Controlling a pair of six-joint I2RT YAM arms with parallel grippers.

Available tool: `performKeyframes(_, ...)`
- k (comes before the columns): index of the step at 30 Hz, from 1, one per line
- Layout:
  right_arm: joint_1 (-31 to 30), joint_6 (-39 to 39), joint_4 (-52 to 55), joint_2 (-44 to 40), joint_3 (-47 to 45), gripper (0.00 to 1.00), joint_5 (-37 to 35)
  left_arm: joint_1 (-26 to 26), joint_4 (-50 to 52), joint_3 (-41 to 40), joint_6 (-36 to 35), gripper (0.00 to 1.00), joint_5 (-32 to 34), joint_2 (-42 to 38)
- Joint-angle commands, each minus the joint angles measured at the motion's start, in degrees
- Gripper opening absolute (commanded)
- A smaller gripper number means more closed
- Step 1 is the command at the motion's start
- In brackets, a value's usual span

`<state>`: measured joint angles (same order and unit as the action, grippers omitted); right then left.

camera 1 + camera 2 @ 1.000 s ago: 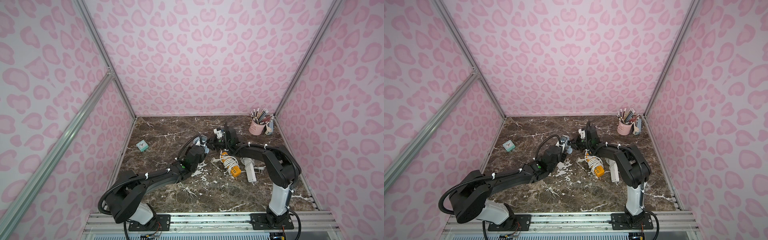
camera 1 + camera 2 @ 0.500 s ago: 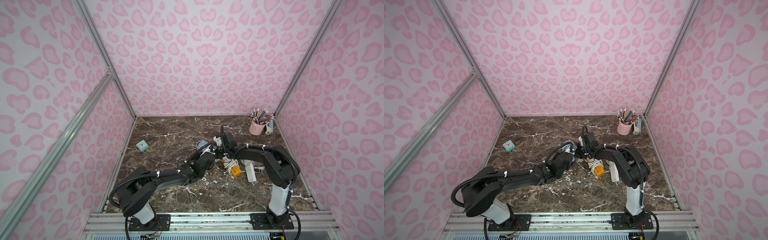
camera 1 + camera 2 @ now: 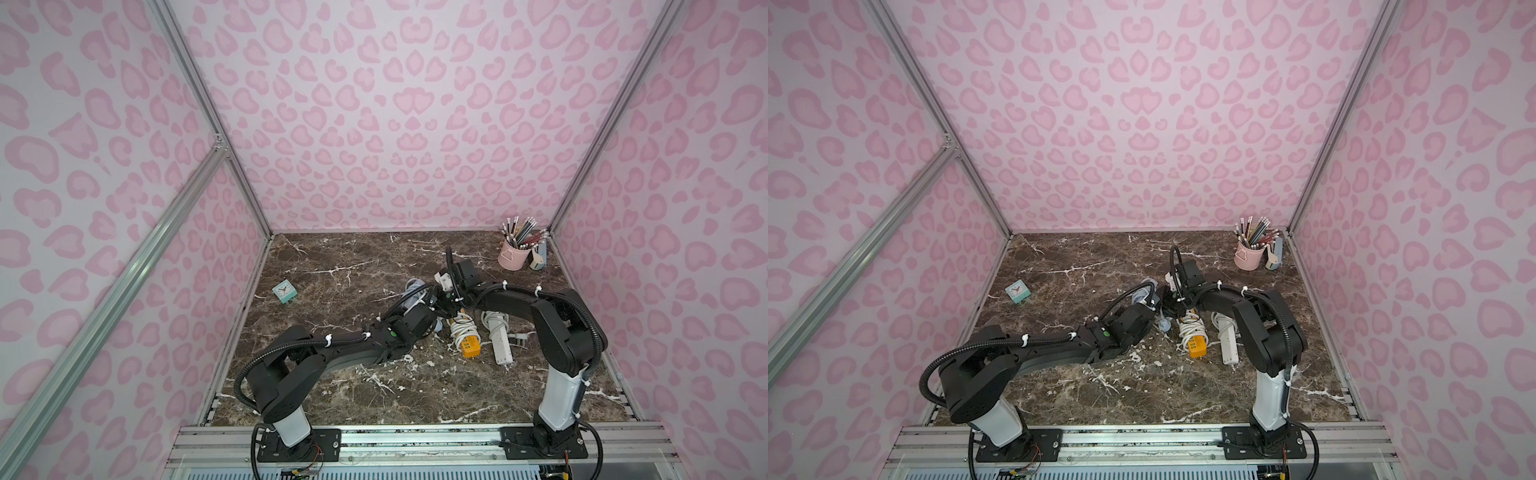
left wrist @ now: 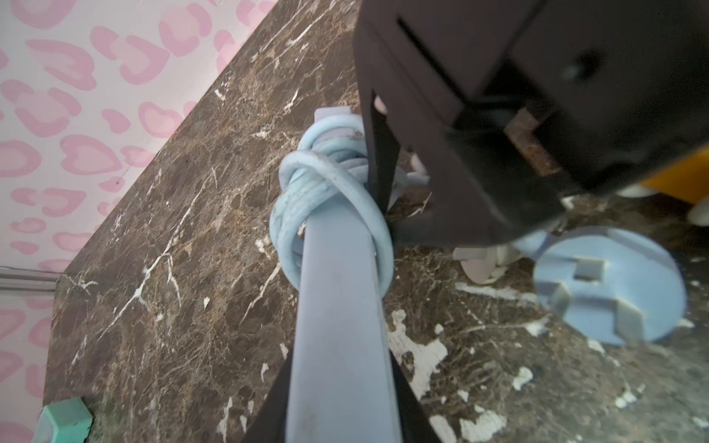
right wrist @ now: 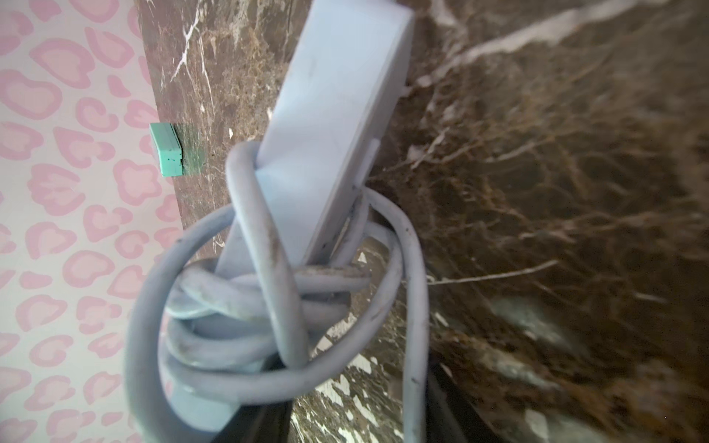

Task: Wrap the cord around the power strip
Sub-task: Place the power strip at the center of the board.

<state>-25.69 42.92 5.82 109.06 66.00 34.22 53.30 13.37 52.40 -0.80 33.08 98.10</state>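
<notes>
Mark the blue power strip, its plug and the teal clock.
blue power strip point(image 4: 337, 326), left wrist view, flat body
plug point(image 4: 633, 291), left wrist view, round pronged face
teal clock point(image 3: 285, 290), in a top view, dial face

Marble table point(image 3: 332, 257) bears teal clock point(image 3: 285, 292), pencil cup point(image 3: 512, 259), white power strip point(image 3: 500, 347)

power strip point(image 4: 337, 326): near end cut off by the picture's edge; in both top views the arms cover most of it
cord point(image 4: 326, 191): far loops hidden behind the right arm point(image 4: 537, 96), which is blurred
plug point(image 4: 610, 284): out of focus
clock point(image 4: 65, 422): cut by the corner
table point(image 5: 556, 191): blurred in the right wrist view
</notes>
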Motion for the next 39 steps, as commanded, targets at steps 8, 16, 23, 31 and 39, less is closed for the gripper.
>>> performKeyframes(8,-0.4,10.2,-16.7,1.0,0.1,0.62,10.4,-1.0,12.1,0.9,-3.6,0.04,-13.3,-0.5)
performKeyframes(16,1.3,7.3,-12.0,-0.5,1.2,0.64,9.3,-1.0,10.7,-1.1,-6.3,0.05,-12.6,-0.5)
performKeyframes(23,1.6,4.5,-8.5,0.1,3.7,0.74,6.7,0.2,11.1,-2.6,-7.6,0.05,-13.2,0.4)
performKeyframes(31,-2.0,7.3,-9.9,5.0,6.5,0.76,4.8,0.8,11.5,-1.3,-7.7,0.06,-12.8,0.6)
performKeyframes(39,-3.2,7.7,-10.1,6.8,5.8,0.61,1.2,0.8,14.2,0.9,-5.2,0.2,-11.8,-0.4)
